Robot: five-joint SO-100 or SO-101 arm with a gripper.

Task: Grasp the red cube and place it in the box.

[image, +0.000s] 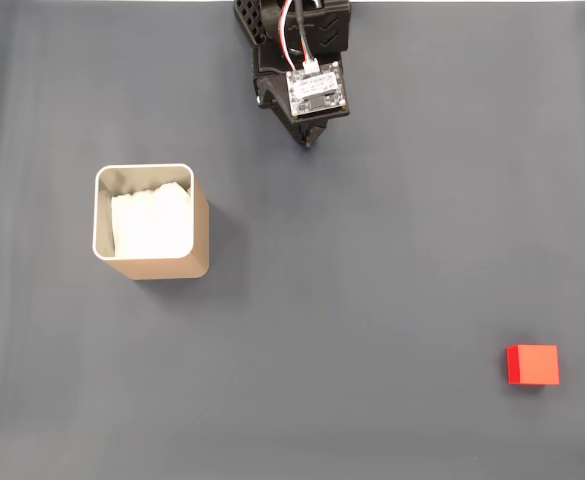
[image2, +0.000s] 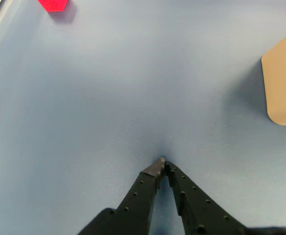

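**Gripper closed over bare bench, cube and box far apart**

In the fixed view the box [image: 152, 222] stands upright on the grey bench [image: 372, 260], in the left half of the picture. It is a tan square container with rounded corners and a pale rim, and its open top shows a white lining inside. Taking the box as the landmark, the red cube [image: 532, 364] lies well apart from it, far to its right and somewhat lower in the picture, close to the right edge. The cube sits flat on the bench with nothing touching it.

The gripper [image: 309, 140] enters from the top edge of the fixed view, up and to the right of the box, well clear of both box and cube. A small white circuit board with red and white wires sits on the arm just above the tip.

In the wrist view the gripper [image2: 163, 162] reaches up from the bottom edge, its two black fingers [image2: 142, 192] meeting at the tips, so the jaws are together and hold nothing. Its tip is over bare bench [image2: 133, 98]. A tan side of the box [image2: 284, 83] shows at the right edge of this view, and the red cube [image2: 54, 4] is partly cut off at the top left corner.
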